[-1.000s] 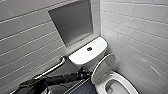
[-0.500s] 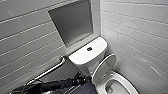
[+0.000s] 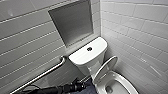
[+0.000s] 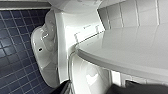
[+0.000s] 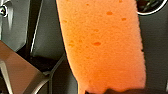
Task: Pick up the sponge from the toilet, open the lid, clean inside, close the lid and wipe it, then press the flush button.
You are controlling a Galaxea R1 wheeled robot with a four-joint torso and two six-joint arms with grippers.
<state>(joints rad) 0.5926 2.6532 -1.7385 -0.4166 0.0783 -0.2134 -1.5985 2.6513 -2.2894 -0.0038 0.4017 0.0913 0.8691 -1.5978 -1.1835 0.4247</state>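
Observation:
The white toilet [image 3: 86, 58] stands in the corner, and its lid [image 3: 106, 67] is raised and is tipping forward over the bowl. The oval bowl [image 3: 117, 83] lies uncovered below it. On the tank top sits the dark round flush button [image 3: 89, 49]. My left gripper [image 3: 79, 85] is low beside the toilet's left flank, open and with nothing in it; in the left wrist view the toilet's glossy white body [image 4: 62, 50] looms very near. In the right wrist view the orange sponge [image 5: 102, 45] is close in front of the camera, with my right gripper shut on it.
A metal grab bar [image 3: 40, 75] runs along the white-tiled wall left of the toilet. Above the tank is a grey recessed niche [image 3: 72, 22]. Another tiled wall [image 3: 140, 32] closes in on the right. Dark blue floor tiles [image 4: 15, 50] surround the toilet's base.

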